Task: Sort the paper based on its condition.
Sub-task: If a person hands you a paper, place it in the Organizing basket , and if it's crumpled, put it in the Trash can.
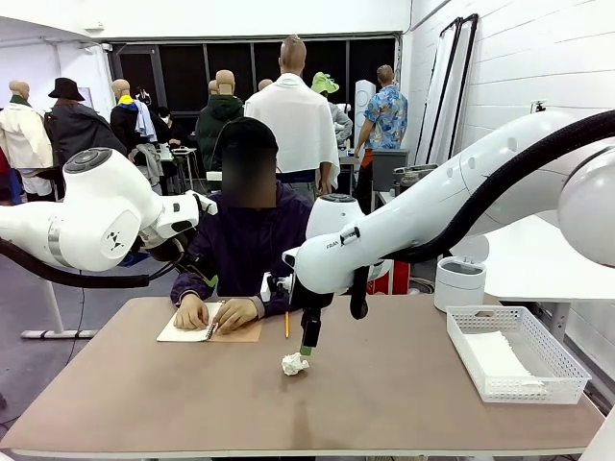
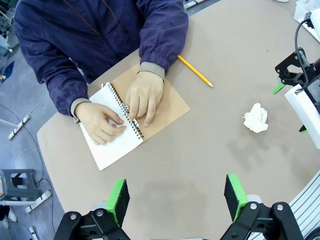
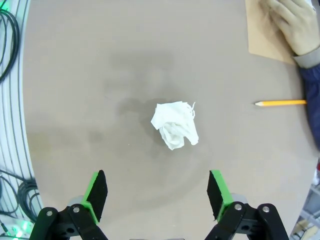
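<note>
While the crumpled paper point(image 3: 175, 124) lies loose on the table point(image 3: 100, 60), the right gripper point(image 3: 156, 195) hangs above it with its jaws spread wide and nothing between them. In the right wrist view the wad sits just ahead of the fingers point(image 3: 96, 192), roughly centred between the two pads, slightly toward the far one. It is apart from both pads and rests on the tabletop. The wad has no strong long axis; it is a rough lump, a little longer along the line running away from the fingers. By my judgement a straight descent would put the pads on either side of it, and no turn of the wrist looks needed.

The left gripper point(image 2: 177, 200) is also open and empty, high over the near part of the table. From its fingers the wad lies far ahead and off to one side, near the right arm, so the right gripper is clearly the nearer one.

A pencil point(image 3: 280, 103) lies well apart from the wad, beyond the right gripper's far pad, out of the closing path. The person's hands point(image 2: 122, 110) rest on an open notepad point(image 2: 112, 145), farther off. A flat sheet point(image 1: 498, 353) already lies in the mesh tray point(image 1: 567, 384) at the table's right end.
</note>
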Controlling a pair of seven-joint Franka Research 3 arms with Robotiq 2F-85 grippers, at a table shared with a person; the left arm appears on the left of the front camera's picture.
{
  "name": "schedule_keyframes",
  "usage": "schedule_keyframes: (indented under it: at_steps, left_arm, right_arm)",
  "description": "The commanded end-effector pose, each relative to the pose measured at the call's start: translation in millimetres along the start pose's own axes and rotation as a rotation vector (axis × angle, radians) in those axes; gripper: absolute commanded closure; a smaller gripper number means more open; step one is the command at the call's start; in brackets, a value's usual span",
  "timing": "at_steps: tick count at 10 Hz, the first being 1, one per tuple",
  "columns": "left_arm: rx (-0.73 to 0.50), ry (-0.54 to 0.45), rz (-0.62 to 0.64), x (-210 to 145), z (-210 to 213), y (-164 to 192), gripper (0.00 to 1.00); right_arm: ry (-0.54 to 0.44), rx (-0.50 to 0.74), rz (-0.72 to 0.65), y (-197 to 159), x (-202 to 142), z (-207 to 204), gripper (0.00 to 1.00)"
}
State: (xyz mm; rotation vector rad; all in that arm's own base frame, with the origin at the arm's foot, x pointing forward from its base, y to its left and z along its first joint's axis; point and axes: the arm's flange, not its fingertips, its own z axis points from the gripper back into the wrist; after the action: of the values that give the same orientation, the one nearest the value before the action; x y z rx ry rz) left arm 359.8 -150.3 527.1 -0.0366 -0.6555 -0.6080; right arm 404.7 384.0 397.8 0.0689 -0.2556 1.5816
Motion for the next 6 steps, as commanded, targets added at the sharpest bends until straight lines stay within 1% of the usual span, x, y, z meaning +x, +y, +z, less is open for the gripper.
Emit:
schedule_keyframes:
  at_steps: [1,2,6]
  left_arm:
    - [-0.006,0.004,0.005,0,0,1,0.0]
    - [-0.006,0.004,0.005,0,0,1,0.0]
    - [-0.006,0.004,0.005,0,0,1,0.0]
  right_arm:
    - [-0.006,0.008,0.004,1,-2,-1,0.0]
    - [0.0,0.0,0.0,0,0,0,0.0]
    - [0.006,0.031,0.011,-20,13,-33,0.0]
